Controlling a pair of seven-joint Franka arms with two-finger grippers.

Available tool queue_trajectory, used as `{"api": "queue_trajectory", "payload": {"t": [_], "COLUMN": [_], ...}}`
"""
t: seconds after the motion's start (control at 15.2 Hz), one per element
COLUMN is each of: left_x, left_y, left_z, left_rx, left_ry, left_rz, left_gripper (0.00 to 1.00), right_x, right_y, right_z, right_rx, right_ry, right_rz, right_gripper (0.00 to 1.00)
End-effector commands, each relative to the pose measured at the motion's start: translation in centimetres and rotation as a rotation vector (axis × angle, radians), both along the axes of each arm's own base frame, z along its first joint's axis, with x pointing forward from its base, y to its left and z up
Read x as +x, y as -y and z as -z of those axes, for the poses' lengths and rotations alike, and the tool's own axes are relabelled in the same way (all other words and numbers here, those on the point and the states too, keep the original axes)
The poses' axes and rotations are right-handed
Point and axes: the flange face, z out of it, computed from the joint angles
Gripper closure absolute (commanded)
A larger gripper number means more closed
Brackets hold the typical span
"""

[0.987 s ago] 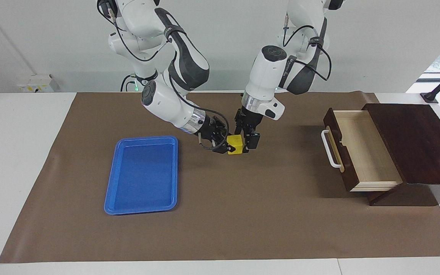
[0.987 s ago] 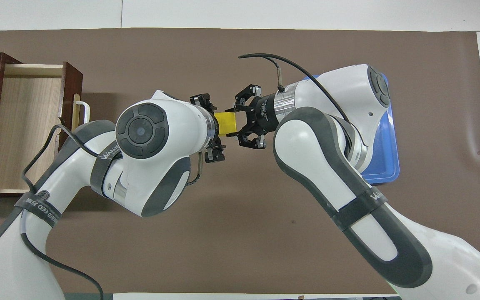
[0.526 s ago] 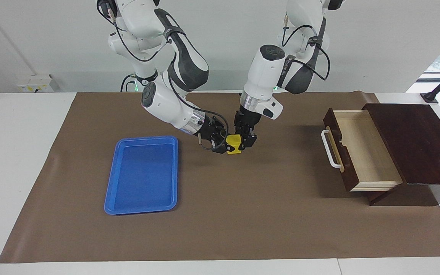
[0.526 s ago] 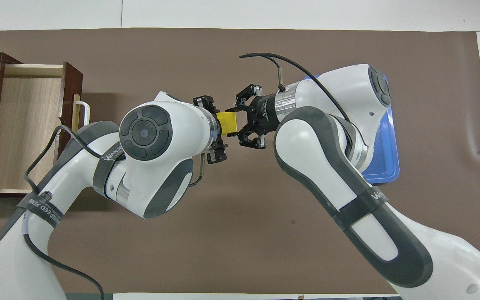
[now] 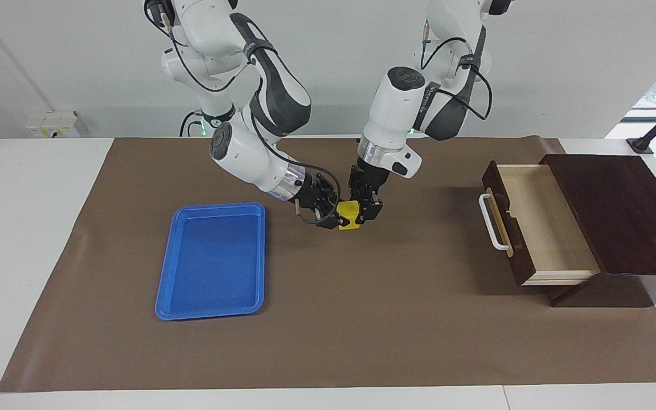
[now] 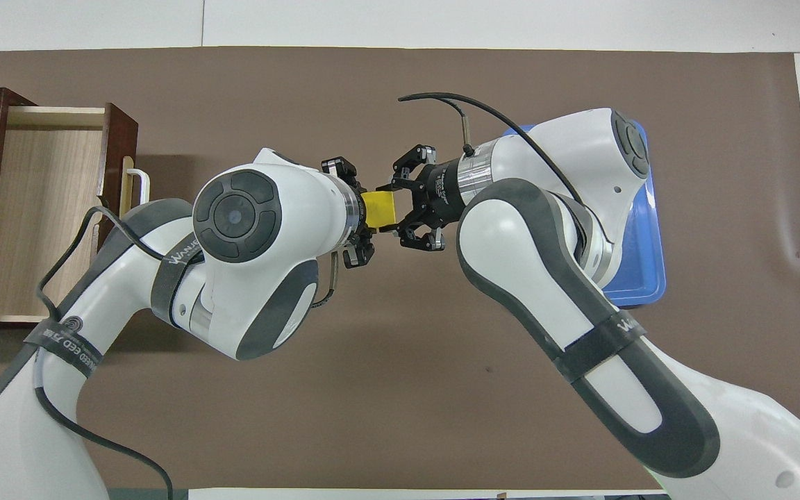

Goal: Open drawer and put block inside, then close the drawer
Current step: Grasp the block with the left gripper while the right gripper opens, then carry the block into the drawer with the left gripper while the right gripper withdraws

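The yellow block hangs well above the brown mat at mid-table, held between both hands. My left gripper comes down onto it from the drawer's side and is shut on it. From the tray's side, my right gripper reaches in, its fingers still against the block's sides. The drawer stands pulled out of its dark wooden box at the left arm's end. Its pale inside is bare and its white handle faces mid-table.
A blue plastic tray lies on the mat toward the right arm's end, with nothing in it. The brown mat covers most of the white table.
My left gripper, open around the block a second ago, has closed on it. The right gripper has kept its place at the block, which has hardly moved.
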Motion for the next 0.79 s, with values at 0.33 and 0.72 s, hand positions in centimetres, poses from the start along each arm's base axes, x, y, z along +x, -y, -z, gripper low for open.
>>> {"api": "queue_trajectory", "payload": {"t": [0.33,0.72], "left_x": [1.8,3.8], "left_y": [-11.3,-31.7], "left_z": [-9.3,-11.3], "left_rx": [0.056,0.091], "left_ry": [-0.107,-0.146], "left_rz": [0.101,0.205], "left_gripper": [1.0,1.0], "right_x": [0.9,1.0], "right_y": [0.8,1.1], "right_z": [-0.9,-1.0], "right_rx": [0.026,0.025], "right_ry": [-0.032,-0.036], "right_rz": [0.08,0.082], "right_gripper": [0.0,0.0]}}
